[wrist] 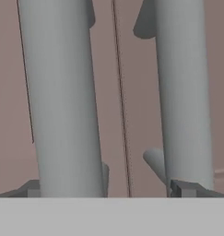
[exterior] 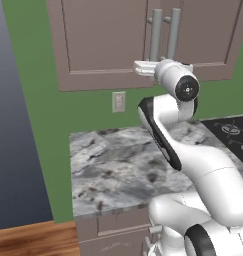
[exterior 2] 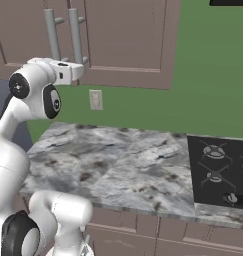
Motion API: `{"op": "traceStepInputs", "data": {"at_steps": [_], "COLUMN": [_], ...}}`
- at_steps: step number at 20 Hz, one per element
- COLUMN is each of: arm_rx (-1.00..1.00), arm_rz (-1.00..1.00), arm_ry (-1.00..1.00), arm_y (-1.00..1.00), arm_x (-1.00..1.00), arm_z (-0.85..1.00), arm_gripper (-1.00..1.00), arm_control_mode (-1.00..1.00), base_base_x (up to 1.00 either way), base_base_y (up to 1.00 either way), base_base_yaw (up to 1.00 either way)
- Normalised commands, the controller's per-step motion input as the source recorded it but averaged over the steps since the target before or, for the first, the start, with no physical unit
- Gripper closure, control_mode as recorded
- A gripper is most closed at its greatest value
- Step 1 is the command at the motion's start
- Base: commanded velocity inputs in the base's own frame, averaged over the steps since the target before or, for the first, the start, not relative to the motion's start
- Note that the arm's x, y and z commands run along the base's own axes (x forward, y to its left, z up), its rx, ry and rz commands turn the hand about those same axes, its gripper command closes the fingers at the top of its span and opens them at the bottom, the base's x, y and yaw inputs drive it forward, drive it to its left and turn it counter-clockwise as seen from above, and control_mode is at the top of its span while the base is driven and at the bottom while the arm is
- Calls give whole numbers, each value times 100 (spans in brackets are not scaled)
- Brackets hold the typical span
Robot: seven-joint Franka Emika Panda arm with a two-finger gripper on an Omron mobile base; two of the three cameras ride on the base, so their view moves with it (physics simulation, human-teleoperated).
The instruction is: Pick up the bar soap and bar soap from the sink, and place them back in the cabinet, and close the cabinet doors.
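Observation:
The cabinet (exterior: 98, 75) hangs on the green wall with both cabinet doors (exterior: 100, 40) (exterior 2: 128, 35) standing shut. Their two grey bar handles (exterior: 155, 35) (exterior 2: 75, 32) run side by side at the centre seam. My gripper (exterior: 143, 67) (exterior 2: 78, 70) is raised to the lower ends of those handles, right against them. In the hand view the gripper (wrist: 109, 189) is open, its fingertips (wrist: 32, 189) wide apart, and the left handle (wrist: 67, 101) stands in the span between them. The right handle (wrist: 185, 92) rises just behind the right tip. The bar soap and the sink are out of view.
A grey marbled counter (exterior: 118, 165) (exterior 2: 118, 165) lies below the cabinet. A black stovetop (exterior 2: 220, 170) (exterior: 233, 132) sits at its right end. A wall outlet (exterior: 119, 101) (exterior 2: 95, 99) is under the cabinet. Low mauve-brown drawers (exterior: 113, 225) front the counter.

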Motion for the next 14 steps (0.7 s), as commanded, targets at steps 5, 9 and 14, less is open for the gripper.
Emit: {"op": "traceStepInputs", "data": {"at_steps": [5,9,14], "arm_rx": [0,0,-1], "arm_rz": [1,3,5], "arm_ry": [0,0,-3], "arm_y": [-11,-12,-18], "arm_x": [72,70,67], "arm_z": [-27,-36,-44], "arm_gripper": [-100,-100,-100], "arm_control_mode": [-100,-100,-100], "base_base_x": [0,0,0], "base_base_y": [0,0,0], "base_base_yaw": [0,0,0]}}
